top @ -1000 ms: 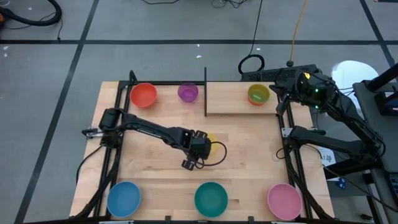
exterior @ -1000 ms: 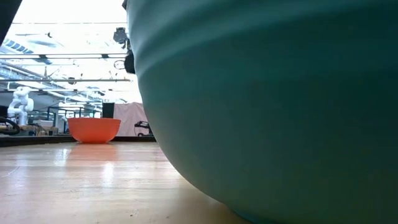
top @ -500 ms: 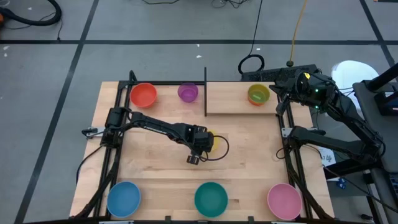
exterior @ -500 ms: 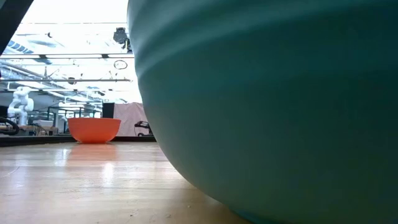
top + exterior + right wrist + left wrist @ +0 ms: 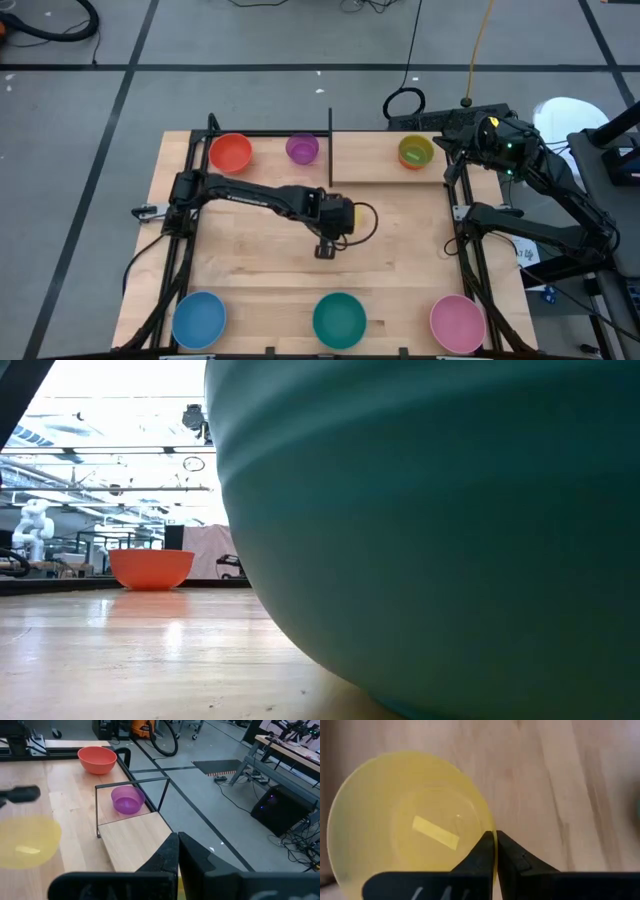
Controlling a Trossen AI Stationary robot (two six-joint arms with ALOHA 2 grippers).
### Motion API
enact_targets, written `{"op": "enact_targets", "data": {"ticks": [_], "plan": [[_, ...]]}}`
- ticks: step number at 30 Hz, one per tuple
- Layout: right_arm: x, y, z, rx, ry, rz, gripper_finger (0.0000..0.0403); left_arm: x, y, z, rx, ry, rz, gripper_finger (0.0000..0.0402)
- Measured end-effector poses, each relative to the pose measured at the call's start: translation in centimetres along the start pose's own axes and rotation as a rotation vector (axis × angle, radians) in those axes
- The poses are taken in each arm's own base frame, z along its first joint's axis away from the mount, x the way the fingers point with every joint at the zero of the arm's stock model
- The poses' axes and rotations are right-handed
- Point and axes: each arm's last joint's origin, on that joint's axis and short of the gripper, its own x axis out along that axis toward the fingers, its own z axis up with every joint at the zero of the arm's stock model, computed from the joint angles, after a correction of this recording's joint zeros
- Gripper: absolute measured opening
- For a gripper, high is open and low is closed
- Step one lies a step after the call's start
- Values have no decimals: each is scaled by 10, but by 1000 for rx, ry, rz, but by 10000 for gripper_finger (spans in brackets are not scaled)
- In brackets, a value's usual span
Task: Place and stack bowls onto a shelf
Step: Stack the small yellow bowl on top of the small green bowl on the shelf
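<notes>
One green bowl point(image 5: 415, 152) is seen on the shelf point(image 5: 370, 165). The yellow bowl point(image 5: 407, 820) is pinched at its rim by the left gripper point(image 5: 495, 851) above mid-table, short of the shelf. The right gripper point(image 5: 178, 851), by the shelf's end, is closed on nothing visible; five bowls are judged left on the table.

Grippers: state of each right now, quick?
Left gripper: shut on the yellow bowl, pinching its rim, over mid-table.
Right gripper: shut, holding nothing, parked by the shelf.
</notes>
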Motion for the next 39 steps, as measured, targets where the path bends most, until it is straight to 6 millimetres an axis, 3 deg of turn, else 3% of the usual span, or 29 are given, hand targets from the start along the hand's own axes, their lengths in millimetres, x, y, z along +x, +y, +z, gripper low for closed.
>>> {"op": "enact_targets", "data": {"ticks": [9, 14, 18, 21, 27, 33, 39], "plan": [[-19, 0, -3, 2, -67, -16, 0, -75, 41, 51, 28, -228, 203, 3], [-26, 3, -4, 23, -105, 63, 0, -108, 64, 63, 5, -323, 288, 3], [-22, 3, 1, 96, -140, 121, 0, -123, 70, 68, 13, -334, 435, 3], [-18, 2, 9, 148, -194, 133, 0, -128, 71, 72, 13, -325, 618, 3], [-8, -2, 29, 180, -342, 136, 0, -124, 76, 73, 48, -256, 806, 3], [15, -5, 44, 225, -394, 137, 6, -107, 67, 74, 238, -131, 841, 3], [47, -4, 52, 267, -376, 218, 50, -96, 58, 78, 378, -59, 876, 3]]}}
